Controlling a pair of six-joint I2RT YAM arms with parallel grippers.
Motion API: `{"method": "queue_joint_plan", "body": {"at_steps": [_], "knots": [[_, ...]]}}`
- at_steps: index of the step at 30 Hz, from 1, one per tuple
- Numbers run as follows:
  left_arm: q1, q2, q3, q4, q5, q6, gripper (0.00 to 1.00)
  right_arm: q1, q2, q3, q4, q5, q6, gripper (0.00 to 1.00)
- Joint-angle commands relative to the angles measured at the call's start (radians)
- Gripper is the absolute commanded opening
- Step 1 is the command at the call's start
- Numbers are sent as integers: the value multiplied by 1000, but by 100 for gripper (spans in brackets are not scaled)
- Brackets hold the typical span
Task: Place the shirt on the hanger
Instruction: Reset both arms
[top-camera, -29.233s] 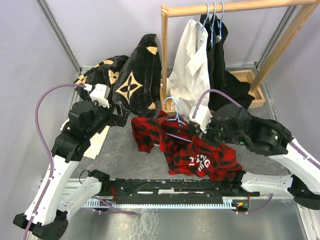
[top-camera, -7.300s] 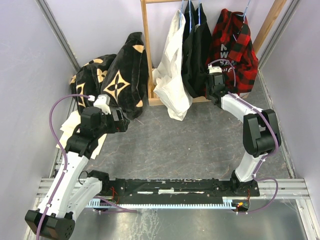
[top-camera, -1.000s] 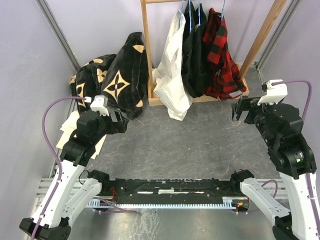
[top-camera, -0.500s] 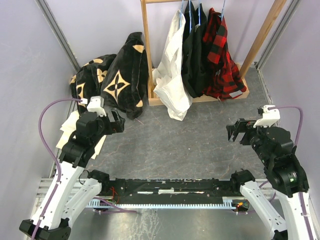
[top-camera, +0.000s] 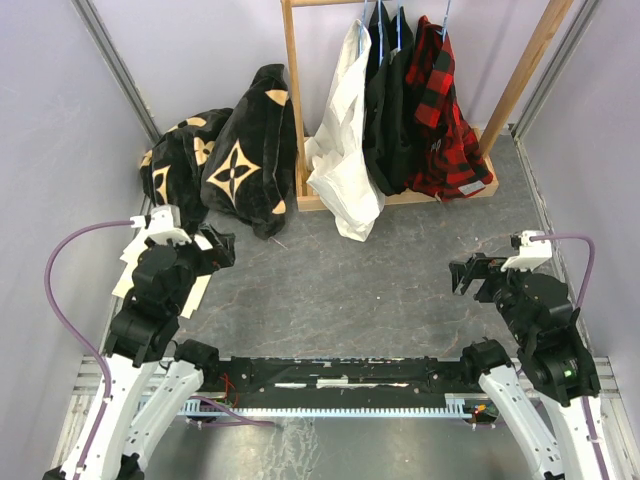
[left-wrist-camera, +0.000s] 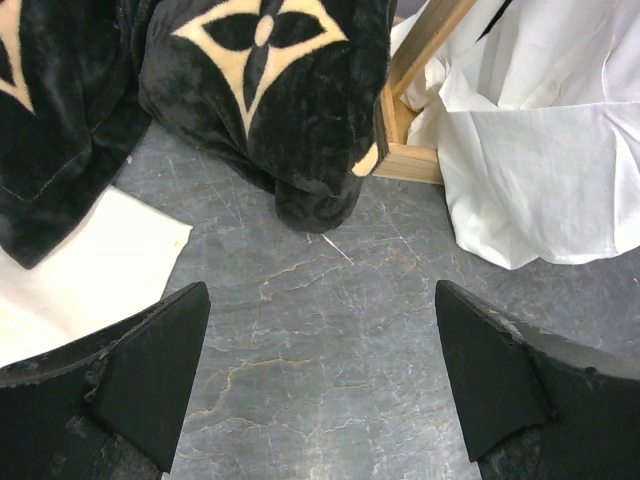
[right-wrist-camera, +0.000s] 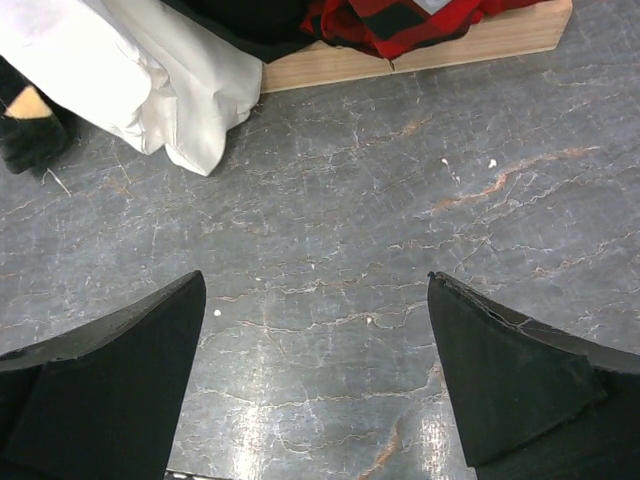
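Over veined grey stone (top-camera: 350, 280), left claw (left-wrist-camera: 320, 292) and right claw (right-wrist-camera: 315, 280) gape empty; soft plaid shirt (top-camera: 440, 110) hangs.

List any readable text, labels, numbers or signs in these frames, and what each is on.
No text reads clearly in any view.
Shirt: faint white print in the folds, too small and creased to read.
Black fabric: tan flower motifs only, no lettering.

Plaid shirt (top-camera: 441, 118), hanging from rail (top-camera: 524, 65) (hanger (top-camera: 444, 14) hook showing)
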Motion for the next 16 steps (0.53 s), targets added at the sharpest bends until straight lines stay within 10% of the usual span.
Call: {"method": "queue_joint_plan", "body": {"at_steps": [1,16], "knots": [[-3,-40,-18,52,-58,-5,99,-1,-25,-28,87,33,29,99],[-3,-60,-37,58,-71,5,99,-1,-4,-9,62,58,31,99]]}}
